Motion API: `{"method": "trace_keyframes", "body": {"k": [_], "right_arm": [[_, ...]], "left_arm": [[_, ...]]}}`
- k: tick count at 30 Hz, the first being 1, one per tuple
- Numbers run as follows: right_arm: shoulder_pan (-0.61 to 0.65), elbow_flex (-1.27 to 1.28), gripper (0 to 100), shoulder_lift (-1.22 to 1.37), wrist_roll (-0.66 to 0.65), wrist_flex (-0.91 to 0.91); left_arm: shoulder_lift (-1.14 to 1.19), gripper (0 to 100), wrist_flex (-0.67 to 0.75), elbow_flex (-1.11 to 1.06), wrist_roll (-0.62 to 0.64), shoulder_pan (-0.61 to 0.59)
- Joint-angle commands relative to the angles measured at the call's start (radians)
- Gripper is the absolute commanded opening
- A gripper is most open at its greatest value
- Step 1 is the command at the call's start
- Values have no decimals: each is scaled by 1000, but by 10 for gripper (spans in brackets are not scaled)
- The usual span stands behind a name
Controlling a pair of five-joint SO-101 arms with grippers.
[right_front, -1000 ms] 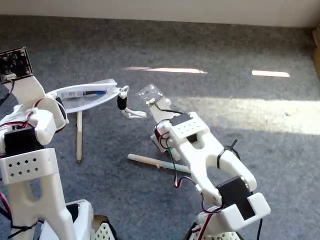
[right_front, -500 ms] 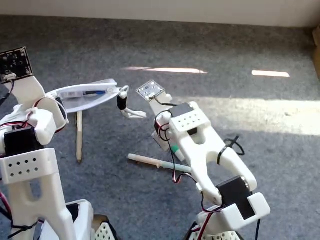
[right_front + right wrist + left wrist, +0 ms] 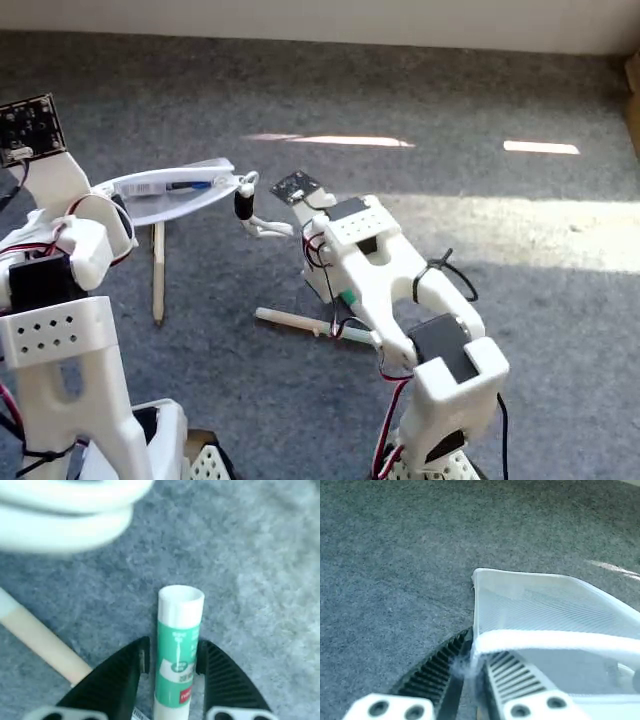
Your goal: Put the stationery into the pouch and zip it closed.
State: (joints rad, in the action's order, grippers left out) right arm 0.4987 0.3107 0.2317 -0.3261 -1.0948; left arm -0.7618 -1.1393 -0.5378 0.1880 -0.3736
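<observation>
One claw is closed: we see the left claw [image 3: 470, 665] pinching the pouch [image 3: 165, 195], and the right claw [image 3: 172, 647] closing on a glue stick [image 3: 180, 610] lengthwise, with the pouch off toward the left arm.

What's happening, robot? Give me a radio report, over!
Status: left jaws shut on pouch rim. Right jaws closing on glue stick. Loose on carpet: pencil near pouch, second pencil by right arm. Path looks clear. Over.

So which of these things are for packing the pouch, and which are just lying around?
For the job: pouch in left gripper; blue pen inside it; glue stick at right gripper; cream pen near left arm; cream pen near right arm.
Just there: grey carpet; sunlit patches.
</observation>
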Motion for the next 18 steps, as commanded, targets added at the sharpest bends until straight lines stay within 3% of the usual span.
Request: {"method": "trace_keyframes", "body": {"k": [1, 4, 12, 18], "right_arm": [[-10, -65, 85, 1, -5, -7], [-8, -65, 2, -2, -6, -12], [-15, -90, 8, -45, -3, -113], [-41, -91, 8, -202, 100, -111]], "left_arm": [[2, 7, -2, 16, -3, -8], [2, 7, -2, 16, -3, -8], [2, 7, -2, 16, -3, -8], [2, 7, -3, 15, -3, 15]]}}
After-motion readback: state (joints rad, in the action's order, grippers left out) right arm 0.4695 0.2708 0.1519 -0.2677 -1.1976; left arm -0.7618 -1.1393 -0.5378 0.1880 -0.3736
